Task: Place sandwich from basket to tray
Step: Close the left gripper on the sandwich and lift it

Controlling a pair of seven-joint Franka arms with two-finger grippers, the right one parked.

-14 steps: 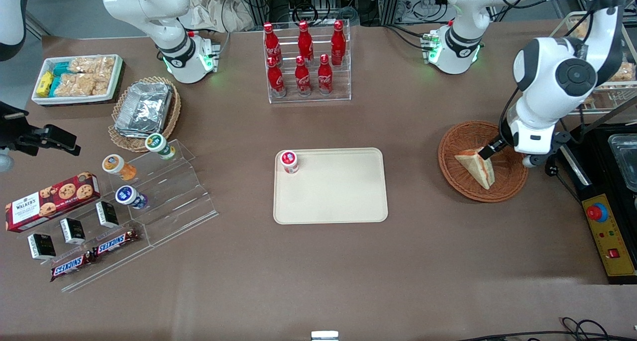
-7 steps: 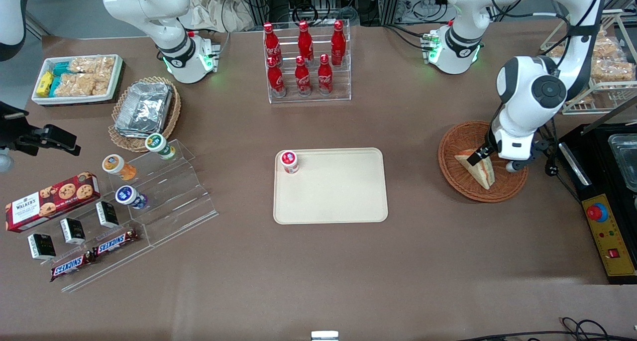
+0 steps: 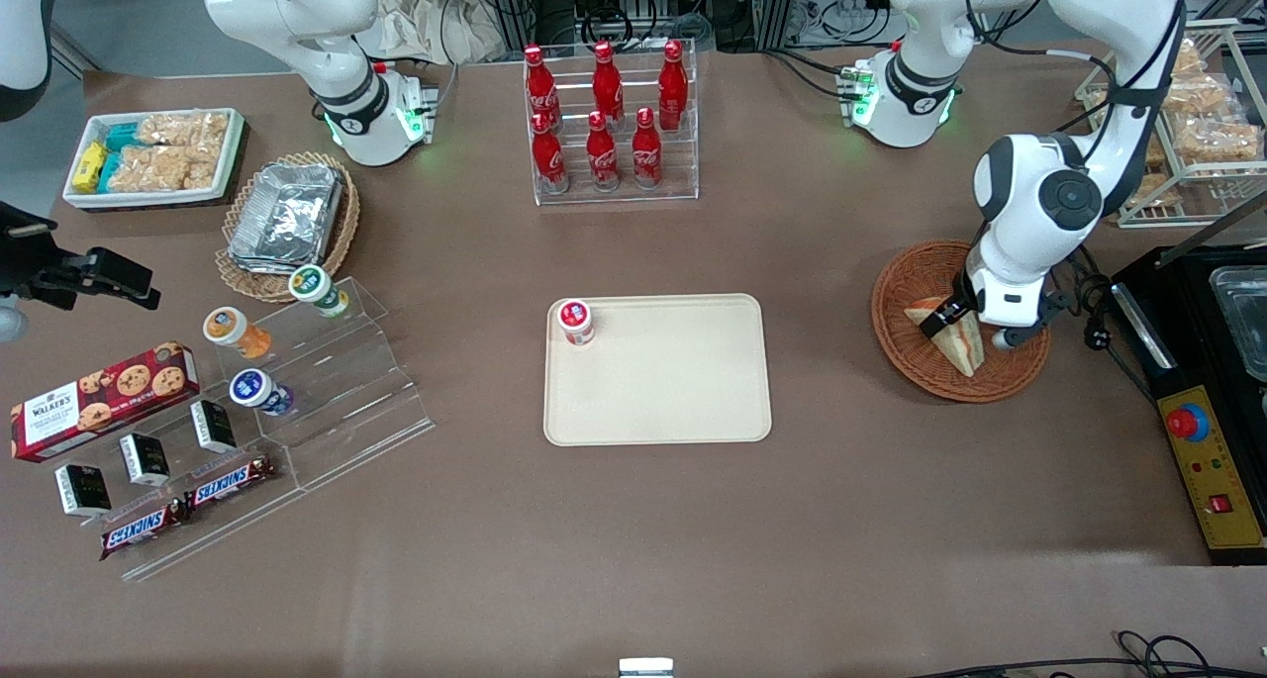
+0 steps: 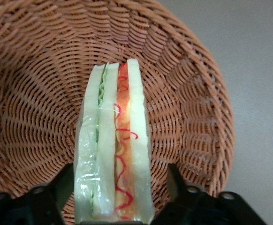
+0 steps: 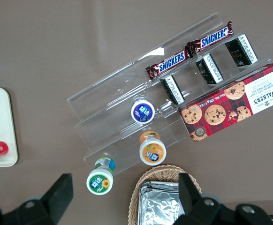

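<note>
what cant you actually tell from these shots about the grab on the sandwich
- Contact: in the left wrist view the gripper straddles the sandwich in the basket, fingers open beside it; whether a pad touches the wrap is unclear.
- Fingertips: in view low in the left wrist picture.
- Front view: a gripper finger covers a small part of the sandwich, so gripper depth cannot be read.
- Sandwich underside: hidden; resting or lifted is unclear.

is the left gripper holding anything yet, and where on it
Nothing is held yet. The gripper is open, its fingers straddling the wide end of the sandwich, one on each bread face, with gaps showing. The sandwich stands on edge in the basket.
</note>
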